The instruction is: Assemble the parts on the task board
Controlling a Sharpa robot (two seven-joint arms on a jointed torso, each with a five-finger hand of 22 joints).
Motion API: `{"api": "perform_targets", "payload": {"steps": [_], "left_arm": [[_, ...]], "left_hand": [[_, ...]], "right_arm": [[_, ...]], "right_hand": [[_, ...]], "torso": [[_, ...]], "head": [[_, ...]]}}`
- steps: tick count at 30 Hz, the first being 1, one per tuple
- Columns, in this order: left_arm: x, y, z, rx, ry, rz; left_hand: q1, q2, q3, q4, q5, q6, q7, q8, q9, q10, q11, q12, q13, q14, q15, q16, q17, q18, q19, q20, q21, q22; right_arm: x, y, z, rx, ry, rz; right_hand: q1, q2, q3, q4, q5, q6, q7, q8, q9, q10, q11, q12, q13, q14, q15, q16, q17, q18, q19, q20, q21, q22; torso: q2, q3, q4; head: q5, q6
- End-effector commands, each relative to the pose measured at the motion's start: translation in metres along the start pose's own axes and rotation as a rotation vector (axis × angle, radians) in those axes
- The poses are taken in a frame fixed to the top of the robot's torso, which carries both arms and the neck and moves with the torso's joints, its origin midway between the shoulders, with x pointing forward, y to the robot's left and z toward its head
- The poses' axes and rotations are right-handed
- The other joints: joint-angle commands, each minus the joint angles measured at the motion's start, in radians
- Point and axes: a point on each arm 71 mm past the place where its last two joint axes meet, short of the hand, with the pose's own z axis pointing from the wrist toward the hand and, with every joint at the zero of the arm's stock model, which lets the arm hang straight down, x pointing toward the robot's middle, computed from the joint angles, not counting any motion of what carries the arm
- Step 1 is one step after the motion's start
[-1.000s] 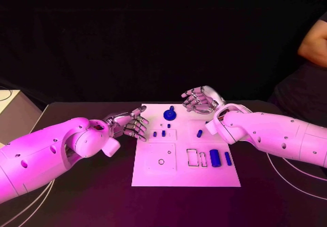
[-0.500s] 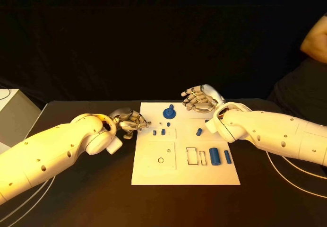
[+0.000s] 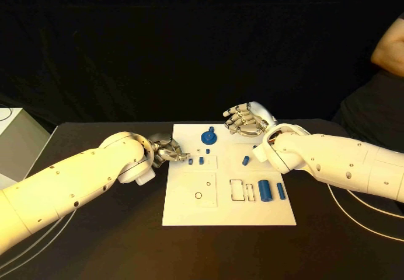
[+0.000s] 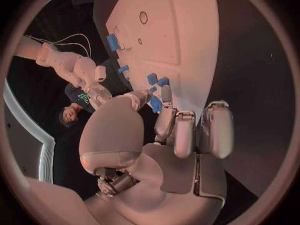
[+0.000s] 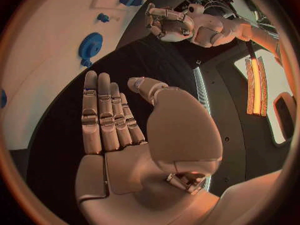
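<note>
White plastic of the task board (image 3: 190, 213) is lying in the middle of the black table (image 3: 101, 245), and most of the assembly appears to be waiting. At the board's left edge the left hand (image 3: 169, 153) is hovering with its fingers curled in toward the thumb, right beside the small blue parts (image 3: 196, 161) in the far-left panel; the left wrist view shows fingertips (image 4: 164, 97) among those pieces, but whether one is pinched I cannot tell. Nearer on the left, a ring outline and a small hole are sitting unfilled. Moving right, the blue disc (image 3: 209, 138) is lying at the far edge, a short blue peg (image 3: 246, 160) is lying loose mid-board, and two rectangular outlines are standing open beside a blue cylinder (image 3: 265, 191) and a slimmer blue bar (image 3: 280, 191). Farther right, the right hand (image 3: 246, 121) is hanging off the far edge, fingers half-curled and close together, holding nothing.
</note>
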Motion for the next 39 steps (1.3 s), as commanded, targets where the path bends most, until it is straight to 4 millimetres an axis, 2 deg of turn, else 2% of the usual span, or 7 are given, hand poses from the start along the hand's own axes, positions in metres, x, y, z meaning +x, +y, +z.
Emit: {"api": "perform_targets", "payload": {"steps": [1,8,17,22,31,34,39], "left_arm": [[0.003,-0.001,0.003,-0.079,0.070,0.059],[0.004,-0.004,0.008,-0.111,0.110,0.111],[0.003,-0.009,0.014,-0.112,0.092,0.093],[0.003,-0.012,0.016,-0.113,0.095,0.095],[0.004,-0.018,0.020,-0.110,0.102,0.098],[0.005,-0.020,0.021,-0.108,0.110,0.101],[0.007,-0.022,0.023,-0.106,0.123,0.105]], "left_hand": [[-0.044,-0.012,-0.028,0.003,-0.010,0.000,0.005,-0.003,0.016,0.007,0.002,0.006,0.017,0.106,-0.005,0.006,0.263,-0.015,0.021,-0.003,0.005,0.118],[-0.089,-0.020,-0.071,0.003,-0.019,-0.006,0.009,-0.018,0.040,0.003,0.006,0.005,0.031,0.106,-0.001,0.006,0.263,-0.015,0.018,0.000,0.004,0.118],[-0.098,-0.018,-0.092,0.003,-0.022,-0.022,0.015,-0.032,0.056,-0.025,0.012,-0.011,-0.005,0.106,0.004,0.006,0.263,-0.010,0.007,0.002,-0.009,0.105],[-0.084,-0.014,-0.097,0.001,-0.019,-0.030,0.019,-0.040,0.068,-0.038,0.016,-0.017,-0.015,0.106,0.008,0.006,0.263,-0.008,-0.001,0.004,-0.019,0.097],[-0.022,0.008,-0.084,-0.006,-0.011,-0.036,0.023,-0.055,0.096,-0.048,0.020,-0.023,-0.013,0.106,0.012,0.006,0.263,-0.005,-0.010,0.010,-0.028,0.089],[0.017,0.004,-0.072,-0.013,-0.011,-0.037,0.023,-0.063,0.109,-0.054,0.020,-0.027,-0.015,0.106,0.013,0.006,0.263,-0.004,-0.013,0.011,-0.030,0.087],[0.034,0.002,-0.067,-0.015,-0.011,-0.036,0.023,-0.066,0.116,-0.055,0.020,-0.028,-0.014,0.106,0.013,0.006,0.263,-0.004,-0.013,0.011,-0.031,0.087]], "right_arm": [[0.002,0.001,0.000,-0.011,0.013,-0.004],[0.002,0.002,0.001,-0.011,0.012,-0.004],[0.003,0.002,0.001,-0.011,0.013,-0.004],[0.003,0.001,0.001,-0.010,0.013,-0.005],[0.003,0.002,0.002,-0.011,0.015,-0.004],[0.004,0.002,0.002,-0.011,0.015,-0.004],[0.004,0.002,0.002,-0.011,0.016,-0.003]], "right_hand": [[0.008,0.000,0.000,-0.006,0.004,-0.002,0.009,0.005,-0.002,0.004,0.001,0.000,-0.001,0.006,0.001,-0.003,-0.001,0.003,0.007,0.000,-0.003,-0.001],[0.008,0.000,0.000,-0.006,0.004,-0.002,0.009,0.005,-0.002,0.004,0.001,0.000,-0.001,0.006,0.001,-0.003,-0.001,0.003,0.007,0.000,-0.003,-0.001],[0.010,0.001,-0.002,-0.011,0.005,-0.002,0.009,0.005,-0.002,0.006,0.001,0.000,-0.005,0.007,0.001,-0.006,-0.002,0.002,0.009,-0.001,-0.002,-0.002],[0.010,0.001,-0.002,-0.011,0.005,-0.002,0.009,0.005,-0.002,0.006,0.001,0.000,-0.005,0.007,0.001,-0.006,-0.002,0.002,0.009,-0.001,-0.002,-0.002],[0.009,0.002,-0.004,-0.010,0.005,-0.002,0.010,0.005,-0.002,0.007,0.001,0.000,-0.007,0.008,0.002,-0.007,-0.002,0.002,0.009,-0.001,-0.002,-0.003],[0.009,0.002,-0.004,-0.010,0.005,-0.002,0.010,0.005,-0.002,0.007,0.001,0.000,-0.007,0.008,0.002,-0.007,-0.002,0.002,0.009,-0.001,-0.002,-0.003],[0.009,0.002,-0.004,-0.010,0.005,-0.002,0.010,0.005,-0.002,0.007,0.001,0.000,-0.007,0.008,0.002,-0.007,-0.002,0.002,0.009,-0.001,-0.002,-0.003]], "torso": [[0.000,-0.0007,-0.0004],[0.000,0.0000,0.0007],[0.001,-0.0007,-0.0017],[0.000,0.0006,0.0003],[0.000,0.0000,-0.0005],[0.000,-0.0002,-0.0006],[0.001,-0.0002,-0.0007]], "head": [[0.001,-0.003],[0.002,-0.006],[0.003,-0.006],[0.003,-0.009],[0.004,-0.012],[0.005,-0.012],[0.005,-0.013]]}}
